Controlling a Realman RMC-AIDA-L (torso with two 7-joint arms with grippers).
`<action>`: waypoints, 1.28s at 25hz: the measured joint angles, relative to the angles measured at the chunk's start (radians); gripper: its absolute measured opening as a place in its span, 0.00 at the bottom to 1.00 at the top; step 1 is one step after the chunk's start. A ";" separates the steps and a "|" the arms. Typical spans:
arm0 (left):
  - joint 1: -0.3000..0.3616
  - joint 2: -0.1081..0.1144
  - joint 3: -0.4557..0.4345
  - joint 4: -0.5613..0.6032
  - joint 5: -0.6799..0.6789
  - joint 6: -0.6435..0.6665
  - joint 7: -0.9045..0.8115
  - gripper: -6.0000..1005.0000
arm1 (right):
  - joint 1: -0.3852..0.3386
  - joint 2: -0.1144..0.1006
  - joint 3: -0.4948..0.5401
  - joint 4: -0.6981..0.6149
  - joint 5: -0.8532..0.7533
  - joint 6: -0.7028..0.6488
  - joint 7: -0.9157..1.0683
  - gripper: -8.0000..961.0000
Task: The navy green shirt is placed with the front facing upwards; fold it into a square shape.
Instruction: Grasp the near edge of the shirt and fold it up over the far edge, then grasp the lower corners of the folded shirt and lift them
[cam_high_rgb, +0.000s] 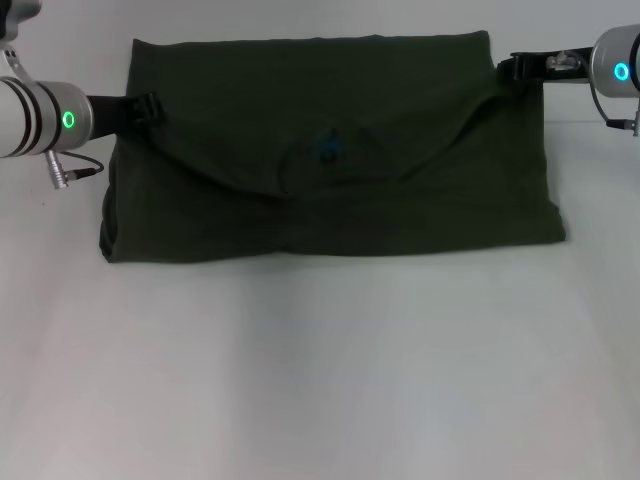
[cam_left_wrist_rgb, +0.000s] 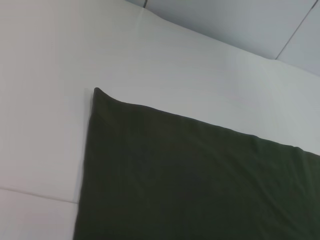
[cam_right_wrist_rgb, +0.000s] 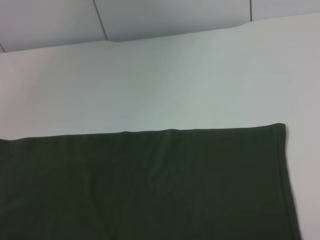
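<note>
The navy green shirt (cam_high_rgb: 330, 150) lies on the white table, folded into a wide rectangle. A top layer with a curved upper edge lies over it. A small blue mark (cam_high_rgb: 328, 151) shows near its middle; the "FREE!" print is hidden. My left gripper (cam_high_rgb: 143, 108) is at the shirt's left edge, near the far corner. My right gripper (cam_high_rgb: 522, 66) is at the shirt's far right corner. The left wrist view shows a shirt corner (cam_left_wrist_rgb: 97, 92) flat on the table. The right wrist view shows another hemmed corner (cam_right_wrist_rgb: 281, 129) lying flat.
The white table (cam_high_rgb: 320, 370) stretches wide in front of the shirt. A grey panelled wall (cam_right_wrist_rgb: 170, 15) stands behind the table's far edge. A cable (cam_high_rgb: 75, 170) hangs under my left wrist.
</note>
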 joint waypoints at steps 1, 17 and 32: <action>0.000 -0.001 -0.002 0.000 -0.001 0.000 -0.002 0.12 | 0.001 -0.001 0.000 0.000 -0.004 0.000 0.001 0.13; 0.208 -0.035 -0.011 0.217 -0.251 0.201 0.028 0.52 | -0.234 0.001 0.098 -0.194 0.276 -0.366 -0.098 0.65; 0.362 -0.041 -0.124 0.112 -0.409 0.295 0.531 0.54 | -0.514 0.012 0.179 -0.157 0.633 -0.721 -0.341 0.64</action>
